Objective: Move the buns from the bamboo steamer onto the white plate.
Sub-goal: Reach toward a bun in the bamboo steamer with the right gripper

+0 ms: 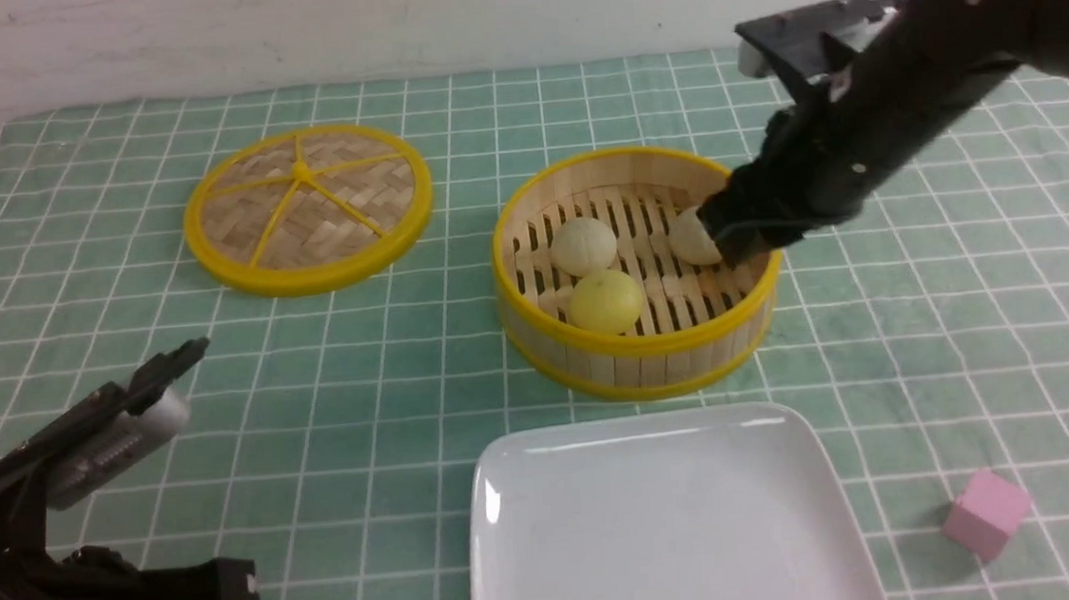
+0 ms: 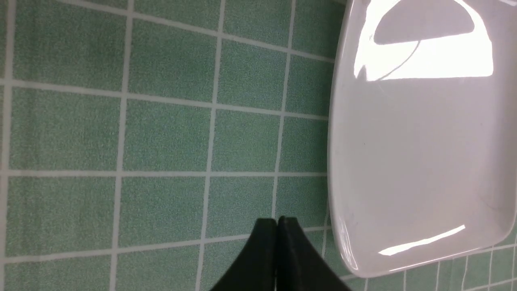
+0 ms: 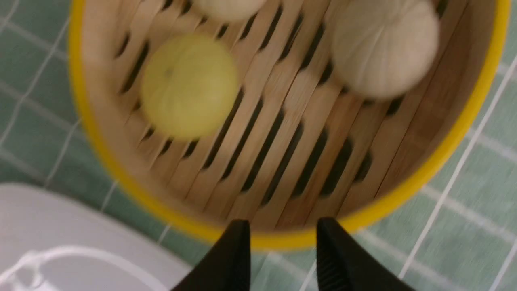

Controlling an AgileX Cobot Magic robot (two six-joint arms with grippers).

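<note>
The bamboo steamer (image 1: 643, 368) stands mid-table and holds all three buns: a cream bun (image 1: 585, 244) at the left, a yellow bun (image 1: 605, 301) in front, and a second cream bun (image 1: 690, 236) at the right, partly hidden by my right gripper (image 1: 736, 238). In the right wrist view that gripper (image 3: 282, 228) is open and empty over the steamer's rim (image 3: 464, 133), with the yellow bun (image 3: 190, 85) and a cream bun (image 3: 383, 52) beyond it. The white plate (image 1: 667, 528) lies bare in front of the steamer. My left gripper (image 2: 277, 226) is shut beside the plate (image 2: 404, 161).
The flat woven lid (image 1: 308, 208) lies at the back left. A pink cube (image 1: 985, 512) sits to the right of the plate. A green checked cloth (image 1: 359, 371) covers the table. The left arm (image 1: 79, 450) rests low at the front left.
</note>
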